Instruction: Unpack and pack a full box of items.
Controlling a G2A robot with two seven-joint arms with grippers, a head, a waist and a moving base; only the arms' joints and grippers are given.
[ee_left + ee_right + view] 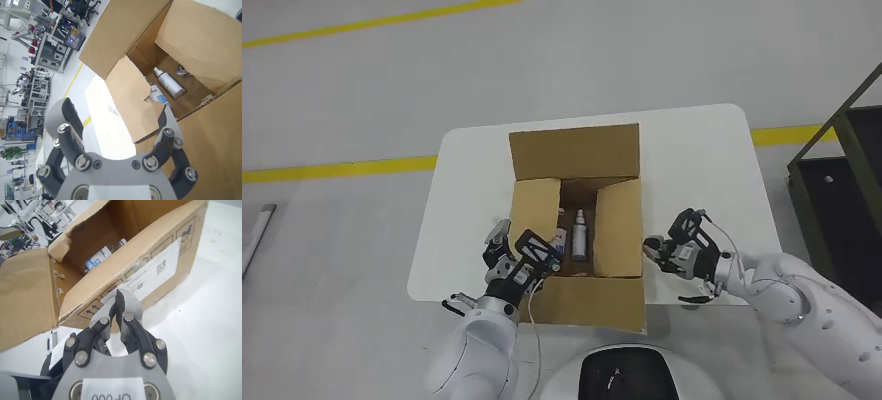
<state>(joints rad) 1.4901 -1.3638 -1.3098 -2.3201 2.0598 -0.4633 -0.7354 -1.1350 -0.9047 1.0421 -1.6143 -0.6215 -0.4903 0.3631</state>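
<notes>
- Cardboard dominates: the box (577, 150) stands open on the white counter (692, 150).
- On the box floor a spray bottle (169, 83) lies on its side. Its long axis runs from the box's near wall to its far wall, cap toward the far wall.
- Just beside it, toward the box's left wall, lies a clear bottle (158, 96) with a blue label. It lies on roughly the same axis and is partly hidden under the left flap (130, 98), which leans inward over the opening.
- A small metal flange (182, 71) rests on the box floor on the spray bottle's other side, close to the box's right wall.
- The left pincer (115, 110) hovers at the box's near-left corner with its fingers spread wide. The near edge of the left flap sits between them; whether either pad touches the cardboard I cannot tell.
- The right pincer (117, 300) sits outside the box, close to its right wall, where a white label (164, 262) is stuck. Its fingers are pressed together with nothing seen between them.
- With these items on the box floor, the unpacking looks unfinished.
- The left arm is the nearer one to both bottles, which lie ahead of and below its pincer, past the flap.
- Reaching the clear bottle probably calls for pushing that flap outward first. The grip should then go across the bottle's width rather than along its length.
</notes>
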